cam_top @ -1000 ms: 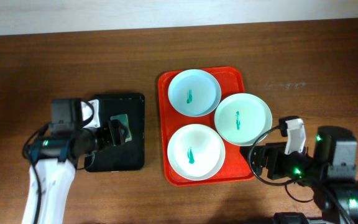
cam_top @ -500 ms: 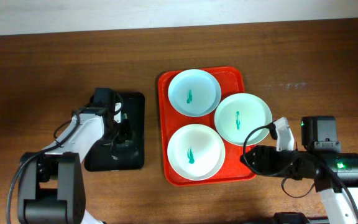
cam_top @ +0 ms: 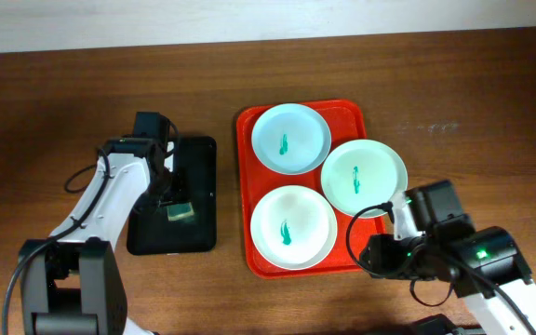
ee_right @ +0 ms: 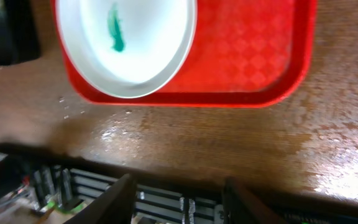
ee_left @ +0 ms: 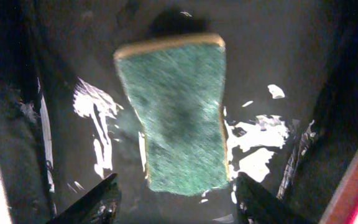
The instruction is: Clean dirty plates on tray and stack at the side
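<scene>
On your left, the left gripper (ee_left: pixel 176 202) hangs over the green scouring sponge with a yellow edge (ee_left: pixel 173 112). Its fingers are spread wide with nothing gripped. The sponge lies flat in the small black rectangular tray (cam_top: pixel 194 158). Next, on the brown wooden table (cam_top: pixel 63 84), the large red-orange plastic tray (cam_top: pixel 247 121) holds all three dirty plates. The pale blue round plate (cam_top: pixel 290 138) is farthest, the white round plate (cam_top: pixel 292 226) nearest, and the mint green round plate (cam_top: pixel 363 177) overhangs the right rim. Each carries a teal smear (cam_top: pixel 285 230). Farthest right, the right gripper (ee_right: pixel 178 196) is likewise spread and empty, over the table beside the tray's near rim.
</scene>
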